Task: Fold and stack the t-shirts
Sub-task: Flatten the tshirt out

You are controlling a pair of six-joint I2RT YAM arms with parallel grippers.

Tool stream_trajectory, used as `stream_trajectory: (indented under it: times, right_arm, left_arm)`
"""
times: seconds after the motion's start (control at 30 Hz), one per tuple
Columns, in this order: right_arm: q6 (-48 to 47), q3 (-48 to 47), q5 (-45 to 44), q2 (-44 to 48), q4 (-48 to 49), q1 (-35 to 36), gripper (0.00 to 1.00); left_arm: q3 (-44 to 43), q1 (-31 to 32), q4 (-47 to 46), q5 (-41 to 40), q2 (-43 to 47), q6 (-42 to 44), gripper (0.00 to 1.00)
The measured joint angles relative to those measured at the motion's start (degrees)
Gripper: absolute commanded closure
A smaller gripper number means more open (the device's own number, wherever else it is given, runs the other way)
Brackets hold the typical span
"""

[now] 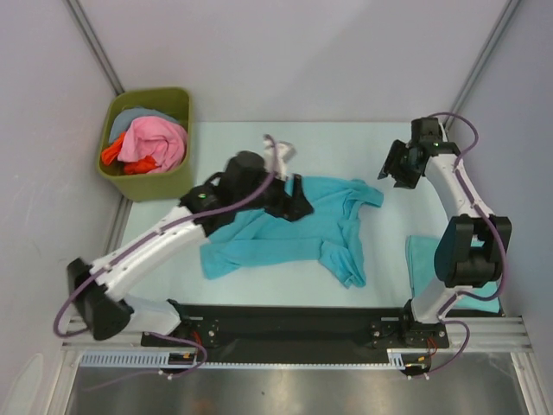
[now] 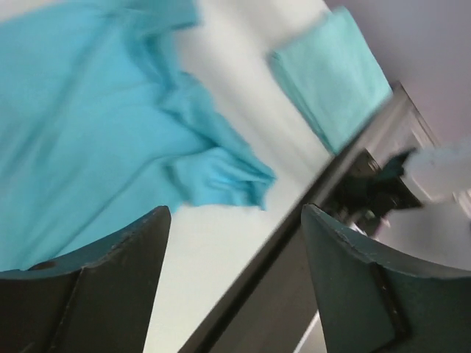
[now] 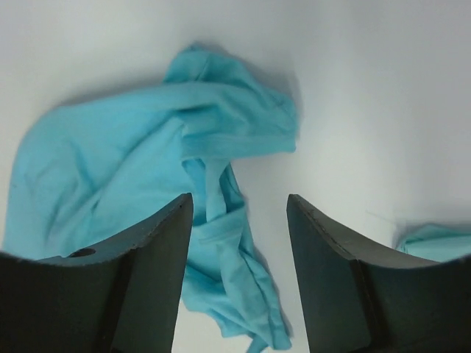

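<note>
T-shirt (image 1: 298, 233) lies crumpled mid-bench (image 1: 346, 143); folded t-shirt (image 1: 425, 259) sits at 4 o'clock by the right arm's base. Left fingers (image 2: 118, 272) spread apart, empty, over the crumpled one's 12 o'clock edge; right fingers (image 3: 147, 257) spread apart, empty, near its 2 o'clock sleeve. Green bin (image 1: 147, 186) of clothes at 10 o'clock.

folded t-shirt (image 1: 422, 264) half hidden behind right arm (image 1: 471, 249); left wrist view blurred
</note>
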State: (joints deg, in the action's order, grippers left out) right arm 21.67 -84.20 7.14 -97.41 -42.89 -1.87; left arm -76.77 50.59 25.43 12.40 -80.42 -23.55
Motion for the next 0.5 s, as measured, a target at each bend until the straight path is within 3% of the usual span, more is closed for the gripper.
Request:
stream_trajectory:
  times: [0.13, 0.27, 0.37, 0.5]
  right_arm:
    - [-0.92, 1.49, -2.62, 4.15, -1.62, 8.39, 0.34]
    - [-0.5, 5.86, -2.36, 6.43, -1.2, 20.22, 0.3]
    - [-0.5, 12.15, -1.53, 6.6, -1.36, 21.29, 0.26]
    - [-0.28, 19.08, 0.85, 6.6, -2.16, 18.67, 0.26]
  left_arm:
    - [5.14, -11.8, 3.28, -1.88, 7.91, -0.57, 0.18]
    - [6.45, -16.65, 8.13, -8.92, 4.07, 0.7, 0.04]
    - [9.57, -17.68, 9.92, -13.66, -1.53, 2.14, 0.04]
    - [16.61, -23.74, 11.26, -13.7, -6.27, 3.52, 0.04]
